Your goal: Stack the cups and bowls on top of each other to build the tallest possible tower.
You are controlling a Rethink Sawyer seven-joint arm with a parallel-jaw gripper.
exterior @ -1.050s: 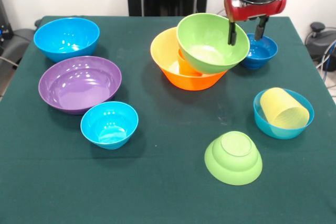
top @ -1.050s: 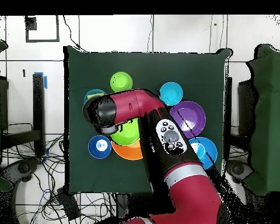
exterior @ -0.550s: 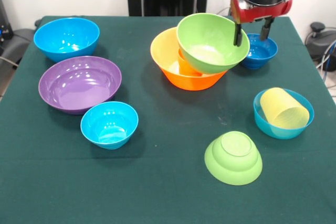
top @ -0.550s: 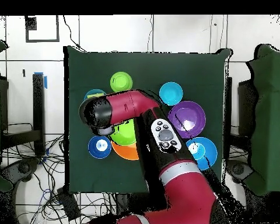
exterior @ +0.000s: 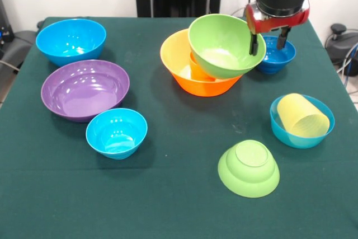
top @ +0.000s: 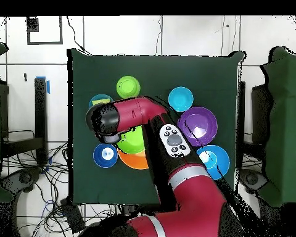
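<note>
Up near the back of the green table point(exterior: 168, 194), the gripper point(exterior: 267, 40) hangs with its two fingers spread apart and nothing between them. One finger point(exterior: 254, 44) is right at the rim of the big lime green bowl point(exterior: 221, 46), and the other is over the dark blue bowl point(exterior: 277, 54) just behind it. The big lime green bowl sits tilted inside the big orange bowl point(exterior: 193, 74), resting on the orange cup point(exterior: 198, 68) that stands in there too. The pale yellow cup point(exterior: 302, 116) lies on its side in a small light blue bowl point(exterior: 285, 130) at the right. A small lime green bowl point(exterior: 248, 168) sits upside down near the front. On the left are the big blue bowl point(exterior: 71, 40), the purple bowl point(exterior: 85, 89) and another small light blue bowl point(exterior: 116, 132), each apart from the others. From above, the red arm point(top: 144, 114) covers most of the middle bowls.
</note>
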